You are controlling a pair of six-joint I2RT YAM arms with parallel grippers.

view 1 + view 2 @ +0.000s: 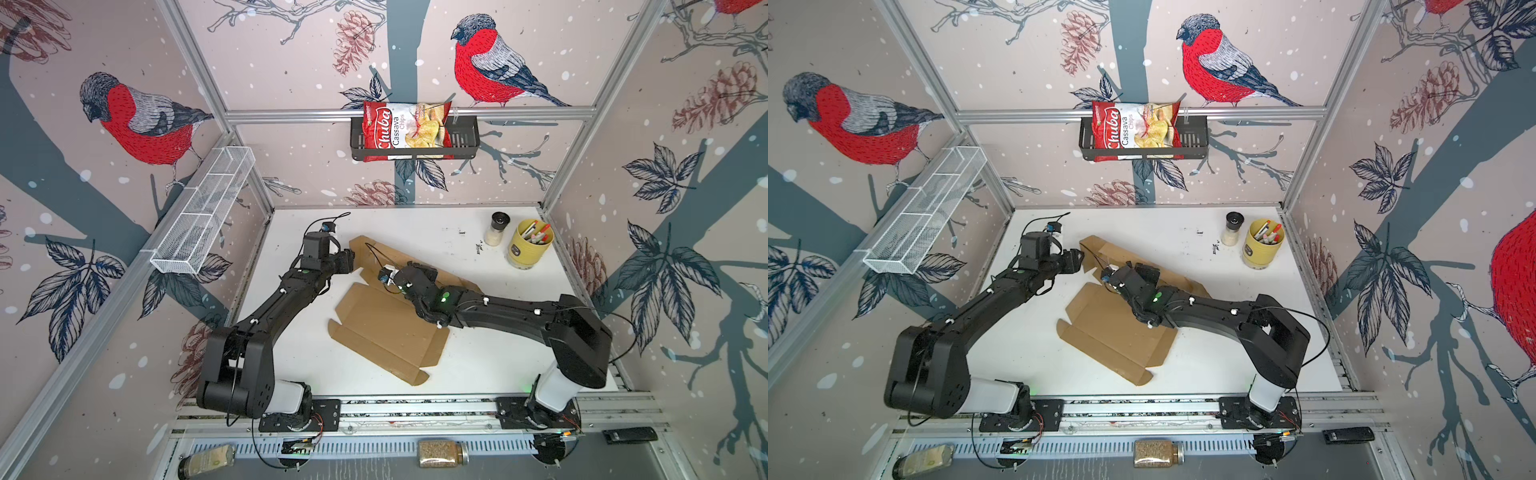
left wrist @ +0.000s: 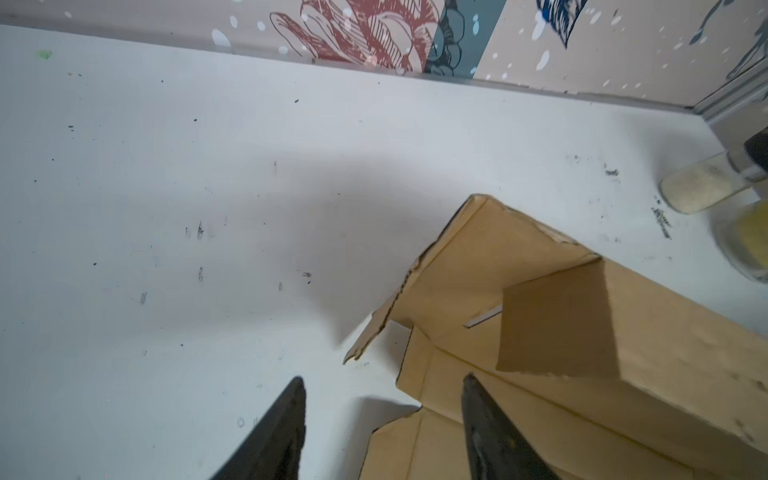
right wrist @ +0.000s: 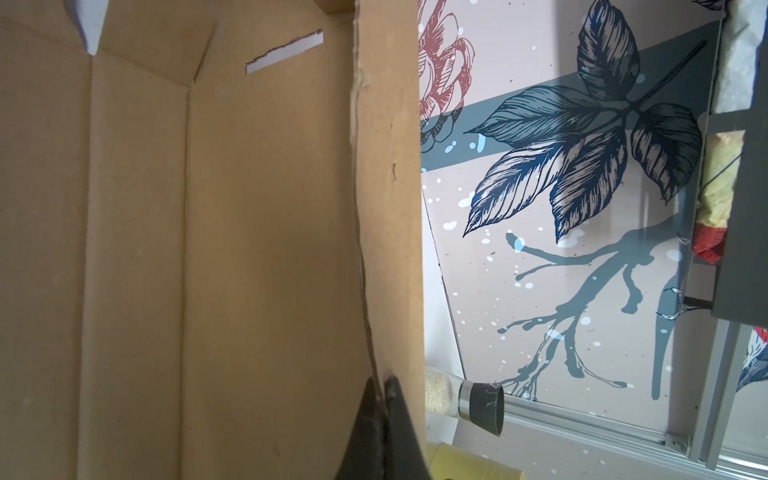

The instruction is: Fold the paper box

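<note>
Right wrist view: right hand [image 3: 380,384] clenched on paper box [image 3: 208,249] wall; left hand [image 2: 384,378] half-open, empty.

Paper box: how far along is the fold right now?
Done: the far long wall of the paper box stands up. In hand: right gripper is shut on that wall's edge; left gripper is open at the box's end. Left: near panel lies flat, its tabs unfolded.

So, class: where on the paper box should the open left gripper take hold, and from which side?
Probably the lifted end flap of the paper box, from its left end. Its thin free edge stands off the table facing the open left gripper, so a finger fits either side; the right gripper pinches the long wall.
</note>
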